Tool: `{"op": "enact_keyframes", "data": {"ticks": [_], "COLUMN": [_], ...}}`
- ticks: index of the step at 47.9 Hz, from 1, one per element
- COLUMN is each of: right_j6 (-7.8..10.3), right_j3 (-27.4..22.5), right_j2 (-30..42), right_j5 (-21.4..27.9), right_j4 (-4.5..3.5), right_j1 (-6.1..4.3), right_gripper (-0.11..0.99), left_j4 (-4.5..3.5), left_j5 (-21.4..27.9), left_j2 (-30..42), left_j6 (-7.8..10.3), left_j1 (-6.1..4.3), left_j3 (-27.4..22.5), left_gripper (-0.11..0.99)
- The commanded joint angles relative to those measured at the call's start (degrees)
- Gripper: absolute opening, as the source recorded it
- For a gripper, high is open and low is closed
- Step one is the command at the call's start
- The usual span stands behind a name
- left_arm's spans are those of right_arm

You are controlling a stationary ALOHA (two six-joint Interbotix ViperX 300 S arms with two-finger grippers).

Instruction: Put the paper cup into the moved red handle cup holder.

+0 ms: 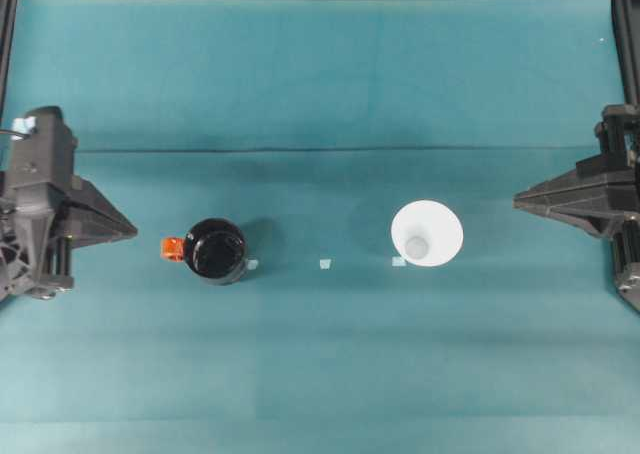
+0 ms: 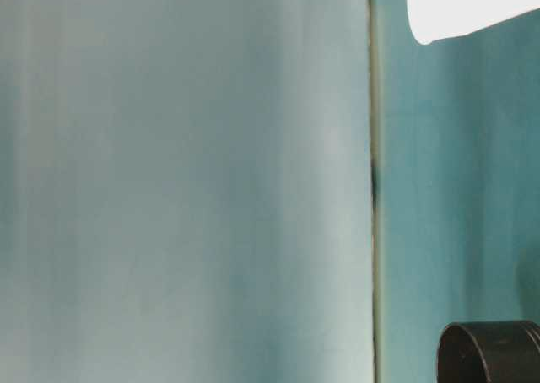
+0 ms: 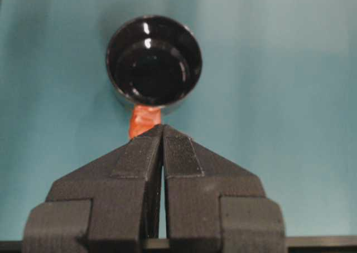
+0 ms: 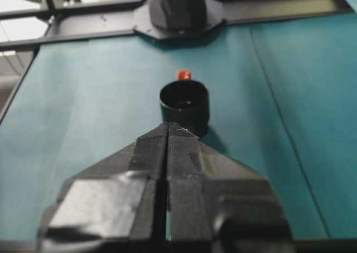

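The red handle cup holder [image 1: 214, 251], glossy black, stands upright left of the table's middle, its red tab pointing at my left gripper [image 1: 133, 232]. That gripper is shut and empty, a short way left of the tab. In the left wrist view the shut tips [image 3: 162, 128] sit just short of the tab, with the holder [image 3: 154, 61] beyond. The white paper cup [image 1: 426, 233] stands upright, rim up, right of the middle. My right gripper [image 1: 518, 202] is shut and empty, well to the cup's right. Past the right gripper's shut tips [image 4: 169, 125] the holder [image 4: 184, 103] appears. The table-level view catches the cup [image 2: 472, 8] and the holder [image 2: 489, 353].
Three small pale tape marks [image 1: 324, 264] lie in a row on the teal cloth between and beside the two cups. A crease [image 1: 320, 150] runs across the cloth behind them. Black frame rails [image 1: 626, 44] stand at the far corners. The left arm's base [image 4: 178, 8] sits at the left table edge.
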Motion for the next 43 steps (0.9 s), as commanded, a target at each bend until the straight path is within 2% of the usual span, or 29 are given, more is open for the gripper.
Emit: {"op": "enact_keyframes", "data": {"ticks": [1,7,18,22,30,33,35,43], "right_j6": [1.05,1.23,1.32,1.32,1.32,1.32,1.32,1.32], "right_j3": [-1.32,-1.41,-1.41,-1.41,-1.41,-1.41,-1.41,-1.41], "right_j2": [0.35,0.35,0.35,0.26,-0.09,-0.18,-0.26,-0.26], "right_j5": [0.26,0.70,0.62,0.70,0.70,0.70,0.70,0.70], "right_j4": [0.18,0.18,0.18,0.18,0.18,0.18,0.18,0.18], "right_j1": [-0.09,-0.18,-0.18,-0.18,-0.18,-0.26,-0.26,-0.44], "right_gripper": [-0.11,-0.11,-0.11,-0.11,-0.11,-0.11,-0.11,-0.11], "left_j4": [0.18,0.18,0.18,0.18,0.18,0.18,0.18,0.18], "left_j5": [0.09,1.05,2.37,2.37,4.22,4.83,4.83,4.66], "left_j2": [0.70,1.49,1.58,1.49,2.64,3.16,3.34,3.96], "left_j6": [-0.35,-2.11,-2.72,-2.72,-3.52,-3.52,-3.52,-3.52], "left_j1": [0.26,0.79,0.79,0.88,0.97,0.97,0.88,0.88], "left_j3": [-1.49,-1.93,-2.02,-2.11,-2.55,-2.81,-2.90,-3.16], "left_gripper": [0.03,0.03,0.05,0.20,0.71,0.87,0.91,0.91]}}
